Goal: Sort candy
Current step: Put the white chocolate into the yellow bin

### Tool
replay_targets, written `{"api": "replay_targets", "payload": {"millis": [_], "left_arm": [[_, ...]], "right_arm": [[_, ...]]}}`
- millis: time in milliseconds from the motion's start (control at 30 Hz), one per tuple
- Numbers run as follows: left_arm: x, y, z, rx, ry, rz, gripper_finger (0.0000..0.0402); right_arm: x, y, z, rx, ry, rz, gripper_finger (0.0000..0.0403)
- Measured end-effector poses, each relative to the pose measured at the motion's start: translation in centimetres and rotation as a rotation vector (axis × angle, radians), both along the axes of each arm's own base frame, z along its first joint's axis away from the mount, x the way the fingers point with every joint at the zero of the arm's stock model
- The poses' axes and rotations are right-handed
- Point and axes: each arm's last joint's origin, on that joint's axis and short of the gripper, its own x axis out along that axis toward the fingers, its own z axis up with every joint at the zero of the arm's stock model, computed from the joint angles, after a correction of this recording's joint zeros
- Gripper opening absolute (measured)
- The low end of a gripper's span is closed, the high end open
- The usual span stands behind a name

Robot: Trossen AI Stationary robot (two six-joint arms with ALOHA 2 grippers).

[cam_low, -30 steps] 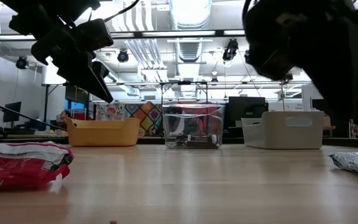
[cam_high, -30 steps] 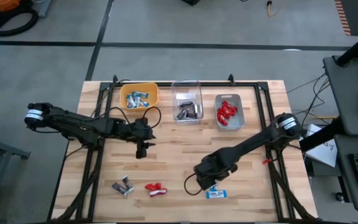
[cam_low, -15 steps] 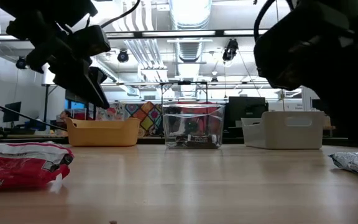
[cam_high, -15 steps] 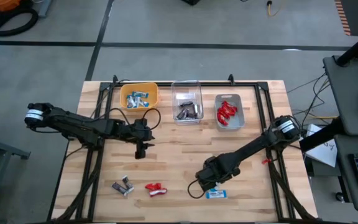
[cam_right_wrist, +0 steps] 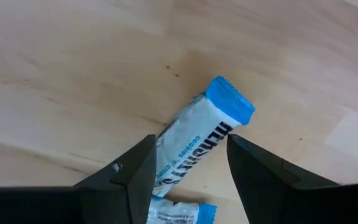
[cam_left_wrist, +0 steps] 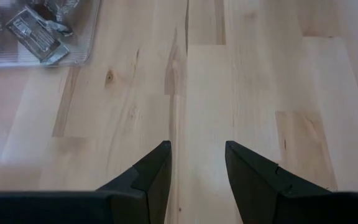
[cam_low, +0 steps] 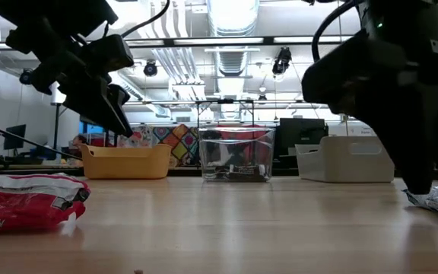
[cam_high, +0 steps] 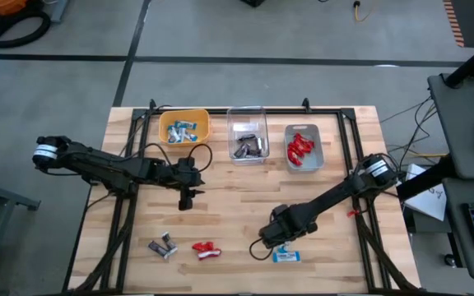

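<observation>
Bins point(cam_high: 252, 144) beyond, red candy point(cam_high: 206, 249) nearby

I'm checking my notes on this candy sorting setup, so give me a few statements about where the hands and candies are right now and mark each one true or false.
1. The right hand is open, with a blue-and-white candy lying between its fingers. True.
2. The left hand is shut on a red candy. False: it is open and empty over bare wood.
3. The yellow bin holds blue-and-white candies. True.
4. The clear bin holds the red candies. False: it holds dark brown ones; the red ones are in the grey bin.
5. A loose red candy lies on the table beside a brown candy. True.
</observation>
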Motion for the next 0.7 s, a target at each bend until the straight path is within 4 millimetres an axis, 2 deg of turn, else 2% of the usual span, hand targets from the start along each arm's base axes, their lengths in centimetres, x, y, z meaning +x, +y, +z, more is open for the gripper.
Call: {"api": "replay_targets", "payload": {"millis": [433, 700], "left_arm": [[0.0, 0.0, 0.0, 0.002, -0.002, -0.002, 0.0134], [0.1, 0.0, 0.1, 0.001, -0.02, -0.002, 0.0134]], "right_arm": [[-0.4, 0.1, -1.0, -0.015, 0.03, -0.063, 0.0183], [-0.5, -0.1, -1.9, -0.057, -0.037, -0.067, 0.0133]]}}
